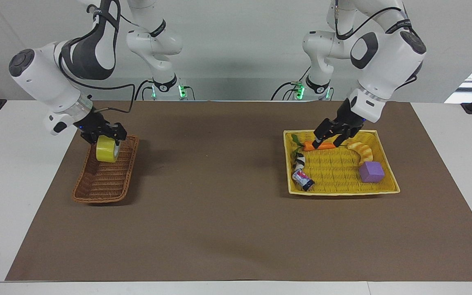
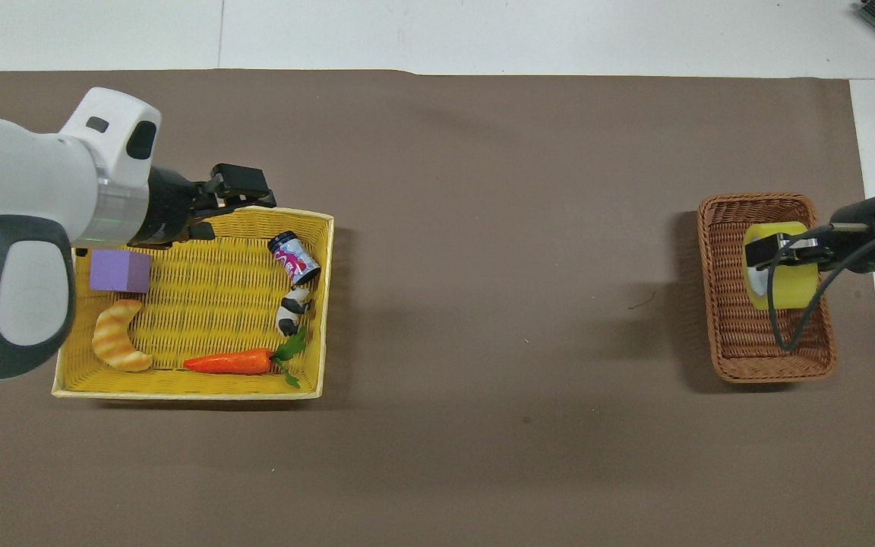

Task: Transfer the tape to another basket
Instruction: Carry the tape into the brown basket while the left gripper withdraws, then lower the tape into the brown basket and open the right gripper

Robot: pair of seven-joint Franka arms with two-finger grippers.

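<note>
Gripping the tape (image 1: 107, 149), the right gripper (image 1: 105, 137) hangs over the basket (image 1: 96, 186), inside its rim.

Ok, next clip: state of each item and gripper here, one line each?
tape: held on edge over the brown basket
brown basket: upright, nothing resting in it
right gripper: shut on the tape
left gripper: open, over the yellow basket
yellow basket: holds carrot, croissant, purple cube, can
</note>
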